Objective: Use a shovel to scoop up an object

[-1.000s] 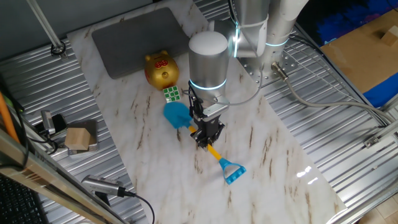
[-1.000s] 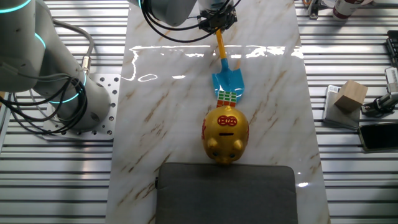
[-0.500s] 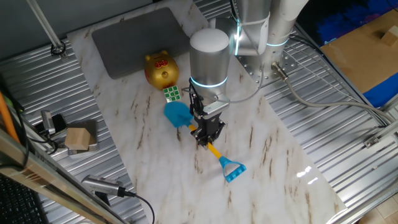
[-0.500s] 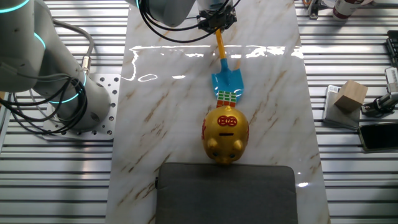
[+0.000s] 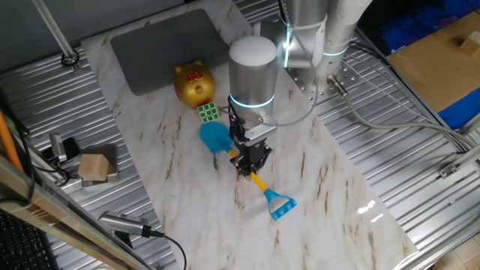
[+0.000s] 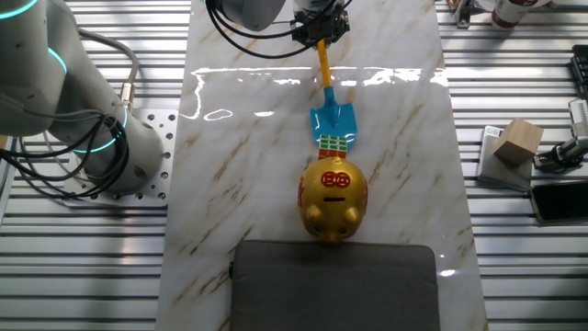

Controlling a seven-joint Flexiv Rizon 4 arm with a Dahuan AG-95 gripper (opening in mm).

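My gripper (image 5: 247,161) is shut on the thin yellow shaft of the shovel (image 5: 215,137), near mid-shaft, and the blue D loop trails behind it. In the other fixed view the gripper (image 6: 320,28) sits at the top edge, and the shovel (image 6: 333,118) points its light-blue blade down the table. The object (image 6: 335,143), a small cube with green and white squares showing, lies at the blade's tip, wedged between blade and golden pig. In this view the object (image 5: 208,112) touches the blade's far edge. I cannot tell whether it rests on the blade.
A golden pig bank (image 5: 194,84) stands just behind the cube, with a grey mat (image 5: 169,45) beyond it. A tan wooden block (image 5: 95,166) and some cabled gear sit on the ribbed metal at the left. The arm's base (image 6: 64,101) stands beside the marble top.
The shovel blade has shifted very slightly sideways at the cube. The cube has shifted very slightly with it; gripper and pig stay where they were.
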